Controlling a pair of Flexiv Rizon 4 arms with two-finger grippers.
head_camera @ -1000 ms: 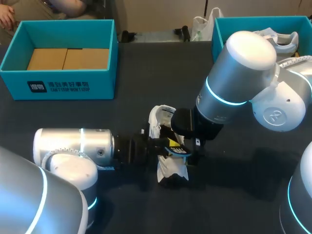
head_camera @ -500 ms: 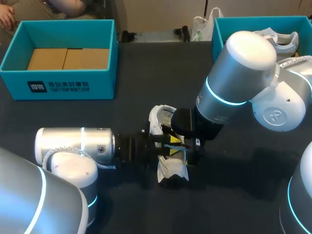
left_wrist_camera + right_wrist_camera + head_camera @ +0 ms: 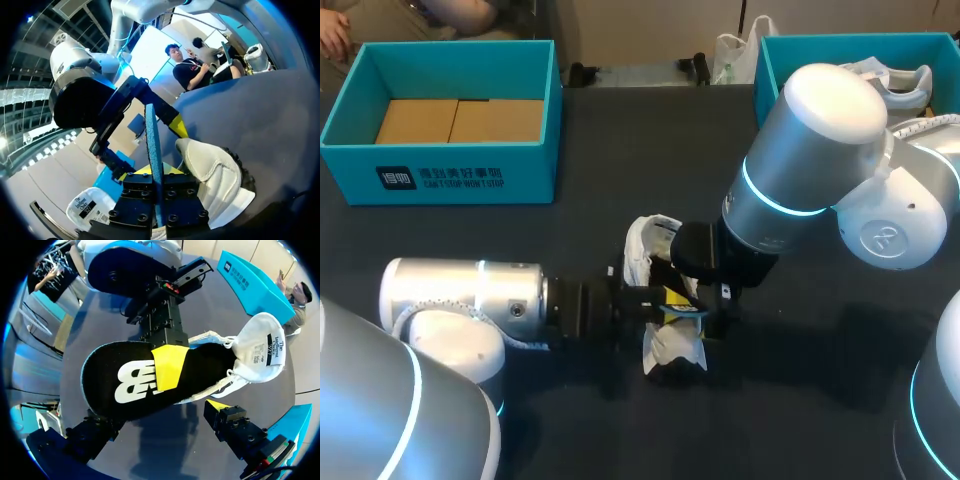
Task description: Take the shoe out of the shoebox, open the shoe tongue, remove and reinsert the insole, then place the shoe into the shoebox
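Left wrist view, insole pinched edge-on between left fingers, shoe beneath, right fingers wide.

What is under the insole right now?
The white shoe lies under the insole, its tongue end showing past it. The insole, pinched by the left gripper, covers the shoe's opening and interior.

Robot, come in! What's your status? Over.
Left gripper shut on insole. Right gripper open, at shoe. Shoe on table, not boxed.
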